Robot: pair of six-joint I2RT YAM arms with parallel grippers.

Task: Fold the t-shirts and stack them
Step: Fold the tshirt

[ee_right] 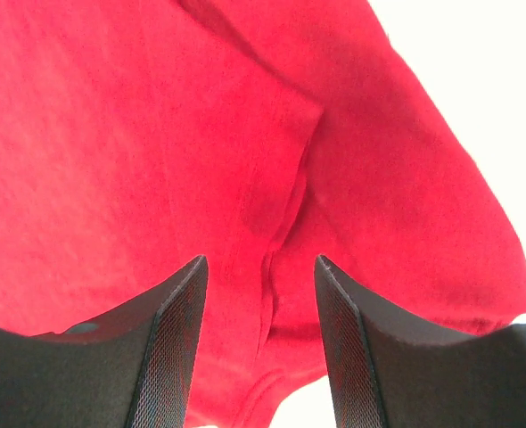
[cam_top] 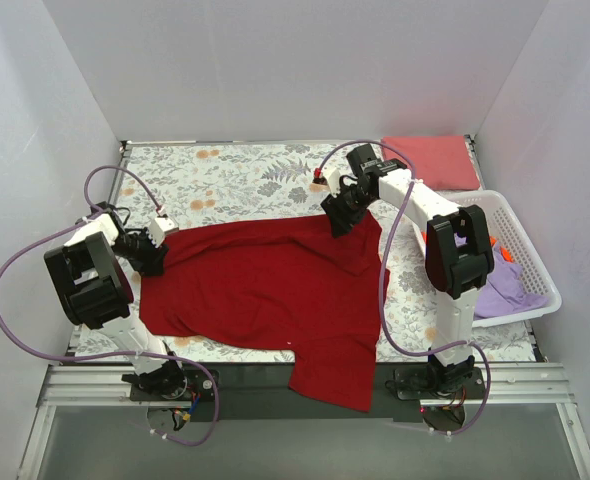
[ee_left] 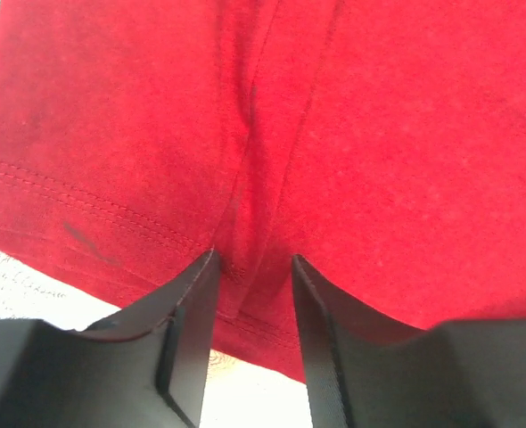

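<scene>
Now both grippers are open over opposite edges of the crimson t-shirt (cam_top: 265, 285).

Down at the shirt's left edge, the left gripper (ee_left: 252, 259) is holding its fingers (ee_left: 192, 321) only slightly apart, a raised fold of the hemmed crimson fabric sitting between them; at the shirt's far right corner, the right gripper (ee_right: 261, 263) is hovering with nothing caught between its half-open fingers (ee_right: 174, 348). The shirt itself is lying spread across the floral cloth (cam_top: 225, 175), with one part draping off the near edge by the arm bases. Beyond the shirt's far right corner a pinkish-red t-shirt (cam_top: 430, 160) is sitting folded, and to the shirt's right a white basket (cam_top: 530, 265) is holding a lavender t-shirt (cam_top: 500, 290) with a bit of orange fabric (cam_top: 505, 255) beside it.
</scene>
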